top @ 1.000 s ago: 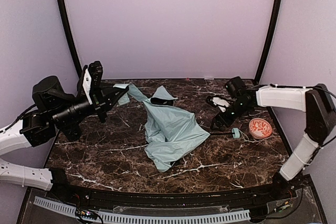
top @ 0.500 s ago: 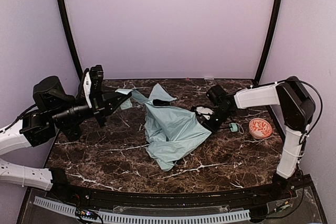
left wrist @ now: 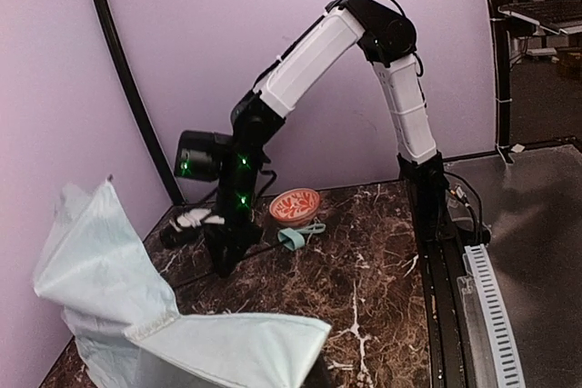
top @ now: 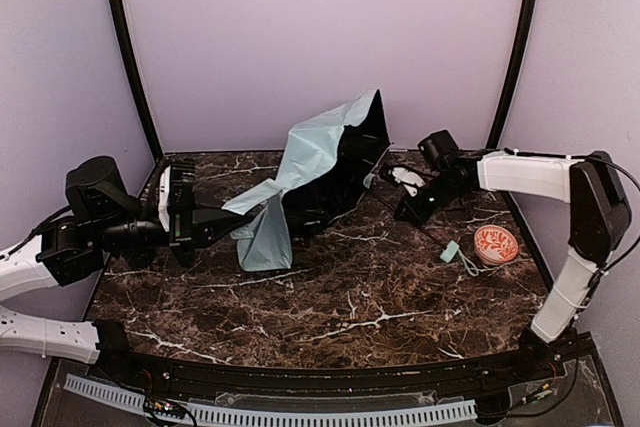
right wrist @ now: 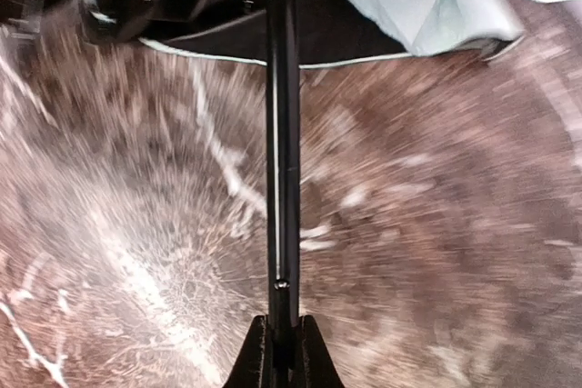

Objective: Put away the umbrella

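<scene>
umbrella held from both sides

right gripper pinches the thin black shaft; left gripper is clenched on a mint fabric edge. canopy stands raised over the table, handle lying on the marble.

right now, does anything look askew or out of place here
The umbrella is half-collapsed and lopsided: one mint panel stands up at the back with black lining exposed, and the rest hangs down on the left side.
</scene>
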`<state>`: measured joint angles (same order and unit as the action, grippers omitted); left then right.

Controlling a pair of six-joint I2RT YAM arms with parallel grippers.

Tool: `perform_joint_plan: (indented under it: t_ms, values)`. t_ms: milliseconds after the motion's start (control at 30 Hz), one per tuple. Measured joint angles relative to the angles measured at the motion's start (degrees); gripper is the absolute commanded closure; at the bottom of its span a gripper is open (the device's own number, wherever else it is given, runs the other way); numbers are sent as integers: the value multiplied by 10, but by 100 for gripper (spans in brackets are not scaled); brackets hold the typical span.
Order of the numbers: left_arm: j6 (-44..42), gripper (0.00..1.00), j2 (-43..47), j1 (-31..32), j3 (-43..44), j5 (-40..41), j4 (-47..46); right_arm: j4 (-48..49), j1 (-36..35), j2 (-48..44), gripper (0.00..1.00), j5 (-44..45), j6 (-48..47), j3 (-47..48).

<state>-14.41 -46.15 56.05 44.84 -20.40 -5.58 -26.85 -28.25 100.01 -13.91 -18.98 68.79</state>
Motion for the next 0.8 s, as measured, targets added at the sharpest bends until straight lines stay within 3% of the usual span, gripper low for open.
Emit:
perform_joint_plan:
  t_ms: [233, 433, 633, 800]
  values:
    - [-33, 100, 16, 1, -38, 5, 25, -1, 49, -139, 100, -73, 14, 28]
    - [-64, 100, -12, 1, -56, 53, 25, -34, 55, -247, 100, -169, -27, 40]
    - [-130, 100, -117, 1, -73, 130, -7, -99, 52, -311, 100, -244, -68, 45]
    - [-207, 100, -235, -31, -89, 170, -98, -105, 24, -359, 100, -265, -82, 4]
